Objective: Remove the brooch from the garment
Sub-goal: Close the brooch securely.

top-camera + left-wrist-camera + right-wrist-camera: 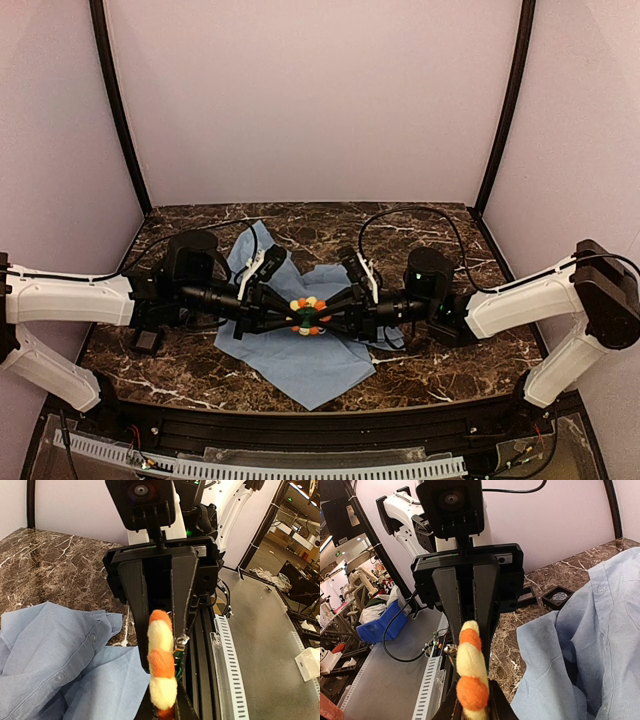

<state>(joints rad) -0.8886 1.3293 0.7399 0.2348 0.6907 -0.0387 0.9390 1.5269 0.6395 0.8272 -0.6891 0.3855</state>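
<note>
The brooch [309,315], a small flower of orange and yellow petals around a dark green centre, hangs between both grippers over the light blue garment [300,365]. My left gripper [295,313] reaches in from the left and is shut on it. From the right, my right gripper [325,313] is shut on it too. In the left wrist view the brooch [162,665] shows edge-on between my fingers, with the garment [60,665] lying to the left. The right wrist view has the brooch [470,675] edge-on as well and the garment [590,645] to the right. No fabric shows on it.
The shirt lies crumpled on a dark marble table [430,370]. A small black square tray [150,340] sits by the left arm, seen also as a black tray [560,596] behind the shirt. A slotted cable duct [300,465] runs along the near edge.
</note>
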